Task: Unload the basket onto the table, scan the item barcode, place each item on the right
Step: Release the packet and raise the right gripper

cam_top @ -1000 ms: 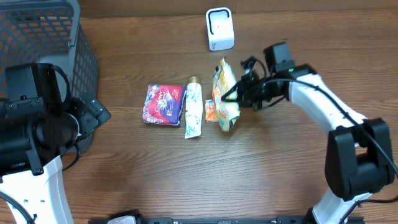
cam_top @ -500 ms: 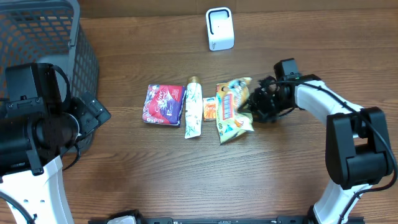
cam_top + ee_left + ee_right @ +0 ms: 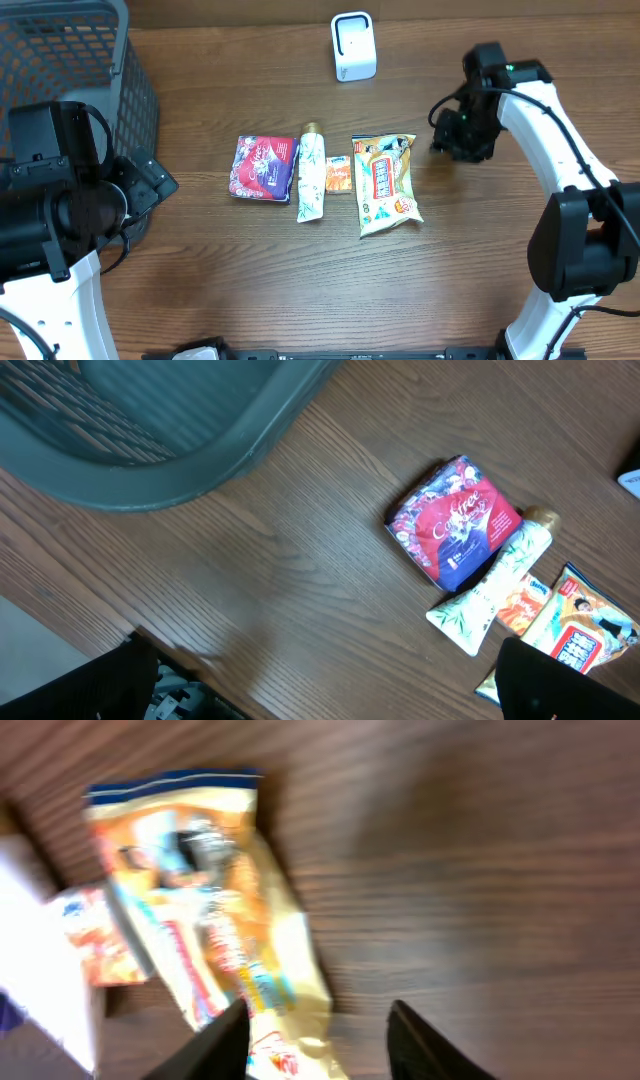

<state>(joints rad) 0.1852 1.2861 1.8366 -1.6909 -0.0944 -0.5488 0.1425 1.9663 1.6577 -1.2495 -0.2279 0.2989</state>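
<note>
Below the white scanner (image 3: 353,46), the snack bag (image 3: 387,182) lies flat on the table (image 3: 250,270), unheld. The right gripper (image 3: 460,135) hovers beside it, fingers apart and empty; the left gripper (image 3: 330,695) idles, fingers wide apart. No item faces the scanner, so scanning seemingly remains.

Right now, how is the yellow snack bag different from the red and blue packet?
The yellow snack bag is longer than it is wide; the red and blue packet is nearly square. The bag is mostly yellow and orange with a blue top edge; the packet is red with dark blue. The bag sits at the right end of the row, the packet at the left end. Both lie flat on the wooden table.
</note>
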